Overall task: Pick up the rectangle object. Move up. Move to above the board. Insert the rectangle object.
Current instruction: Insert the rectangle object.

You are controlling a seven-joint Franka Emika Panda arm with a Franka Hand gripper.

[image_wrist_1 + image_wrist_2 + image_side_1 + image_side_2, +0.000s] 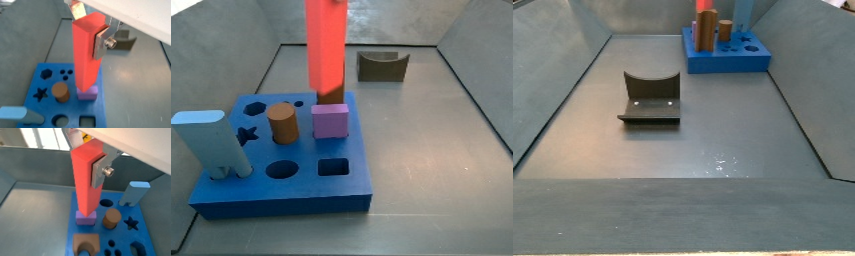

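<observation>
My gripper [89, 30] is shut on the rectangle object [87, 55], a tall red-orange bar that hangs upright from the fingers [100, 44]. It shows in both wrist views, and a silver finger plate [100, 170] presses its side. In a side view the bar [326, 45] hangs above the far part of the blue board [291, 190], its lower end above the purple cube [331, 121]. The gripper itself is out of that view. The board [40, 82] lies below the bar, with round, star and square holes in its top.
On the board stand a brown cylinder [282, 124], a light blue piece [214, 145] and a brown block [85, 242]. The dark fixture [381, 66] stands on the grey floor beyond the board [727, 60]; it also shows in a side view [651, 98]. Grey walls enclose the bin.
</observation>
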